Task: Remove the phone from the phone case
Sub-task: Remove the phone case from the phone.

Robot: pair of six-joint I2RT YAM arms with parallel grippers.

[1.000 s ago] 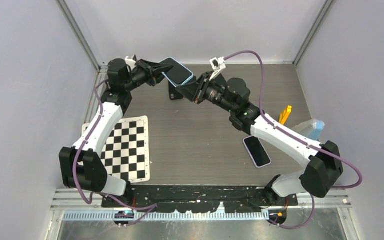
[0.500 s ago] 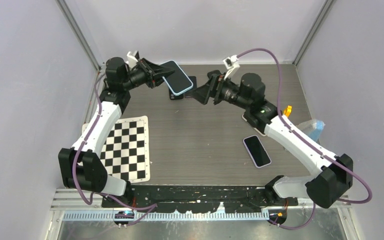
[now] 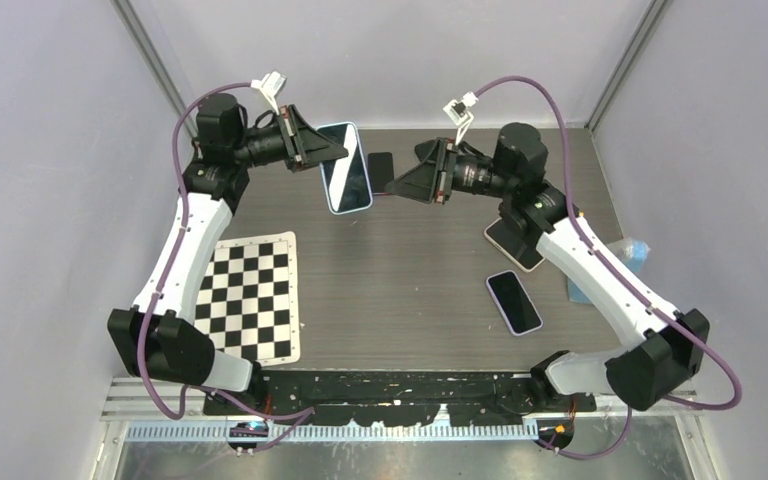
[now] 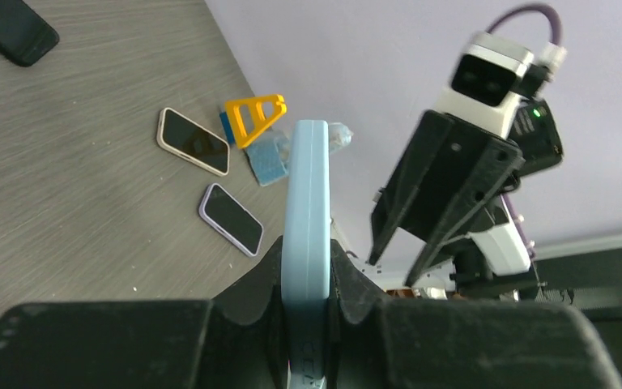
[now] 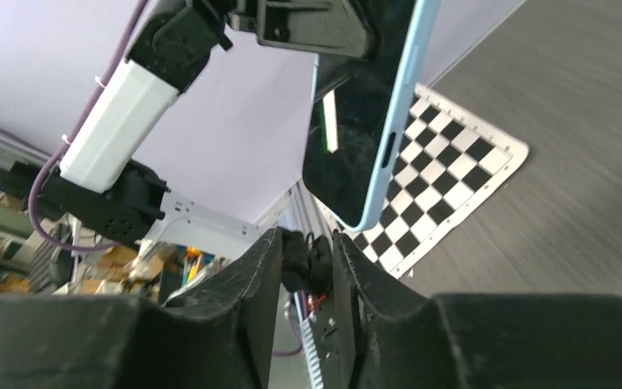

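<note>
The phone [image 3: 344, 165] sits inside its light blue phone case [image 4: 308, 174], held in the air over the table's back middle. My left gripper [image 3: 320, 156] is shut on the case's edge, and both pads press its sides in the left wrist view [image 4: 306, 253]. The right wrist view shows the dark screen and blue rim [image 5: 370, 121], with a window reflection on the glass. My right gripper [image 3: 394, 190] hovers just right of the phone, apart from it. Its jaws [image 5: 306, 243] stand a narrow gap apart with nothing between them.
A black phone [image 3: 381, 165] lies flat at the back. A purple-cased phone [image 3: 513, 302] and a beige phone [image 3: 513, 245] lie at the right, near a yellow stand [image 4: 253, 118] and a blue cloth [image 3: 628, 254]. The checkerboard mat [image 3: 252, 295] lies at the near left.
My right gripper let go of the cased phone and drew back to the right, its jaws widening then narrowing. The left arm rose and turned the phone lengthwise.
</note>
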